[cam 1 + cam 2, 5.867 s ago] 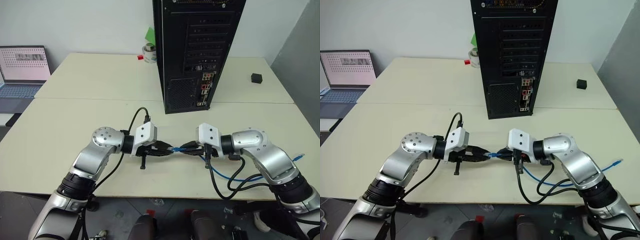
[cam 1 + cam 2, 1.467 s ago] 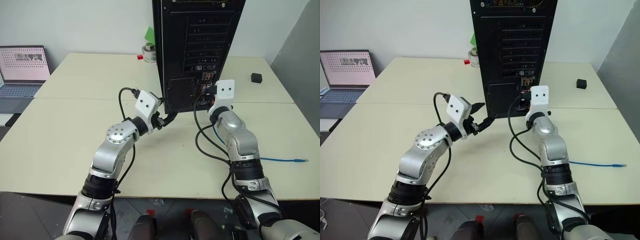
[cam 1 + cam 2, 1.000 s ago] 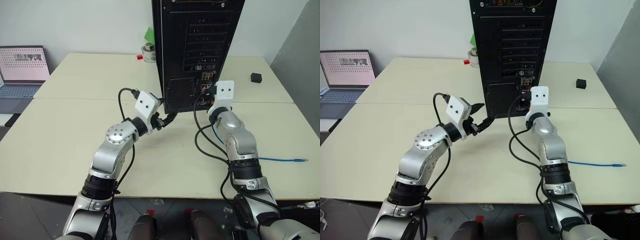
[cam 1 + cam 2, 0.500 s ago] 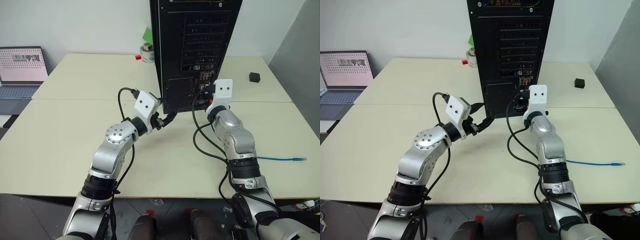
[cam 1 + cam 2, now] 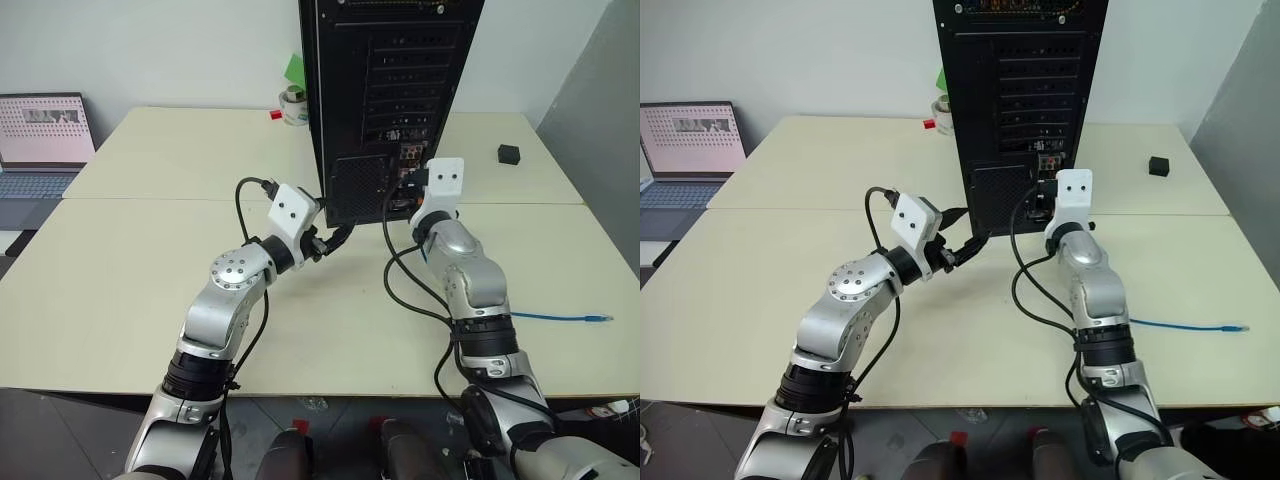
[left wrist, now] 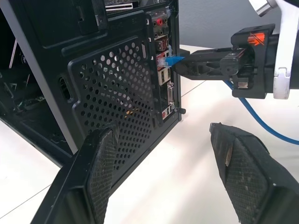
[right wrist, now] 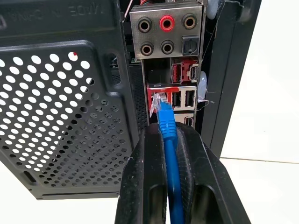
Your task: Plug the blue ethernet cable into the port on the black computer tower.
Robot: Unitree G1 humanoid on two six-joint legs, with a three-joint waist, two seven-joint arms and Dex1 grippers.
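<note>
Left eye view: computer tower [image 5: 385, 100] stands near the table's [image 5: 130, 260] far edge, both arms reaching its rear.
Left wrist view: left gripper [image 6: 168, 172] gapes wide, empty.
Right wrist view: right gripper [image 7: 169, 140] pinches the blue cable [image 7: 169, 154], plug at a port.

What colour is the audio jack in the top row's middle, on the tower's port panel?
Red, flanked by dark ones; right wrist view shows it best.

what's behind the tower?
Left of the tower, on the table behind it: a tape roll, a green scrap, a small red item. Anything directly behind is hidden.
</note>
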